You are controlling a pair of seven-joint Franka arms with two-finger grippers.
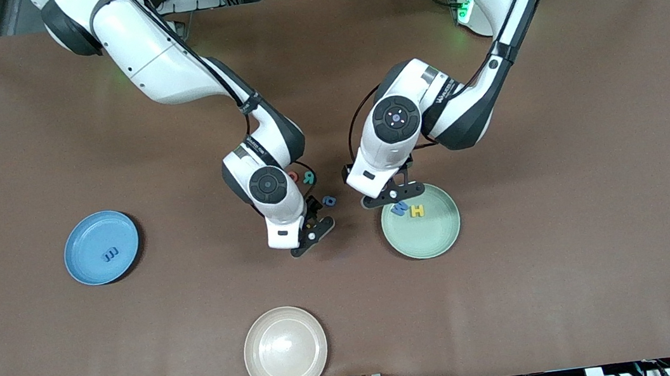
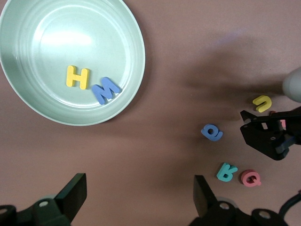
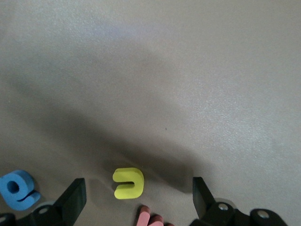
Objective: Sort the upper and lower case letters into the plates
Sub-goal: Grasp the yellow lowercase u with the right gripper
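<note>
While both hands gape empty, the right hand (image 3: 136, 197) hangs over the yellow letter (image 3: 128, 183), the left hand (image 2: 140, 193) waits.

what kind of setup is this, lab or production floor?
Most likely a robotics lab bench: a brown-covered table framed by aluminium rails, cables and electronics along its edge by the arm bases, and toy foam letters with plastic plates as test props.

High front camera faces both robots; wrist cameras look down close, sharing yellow letter (image 2: 262, 102).
</note>
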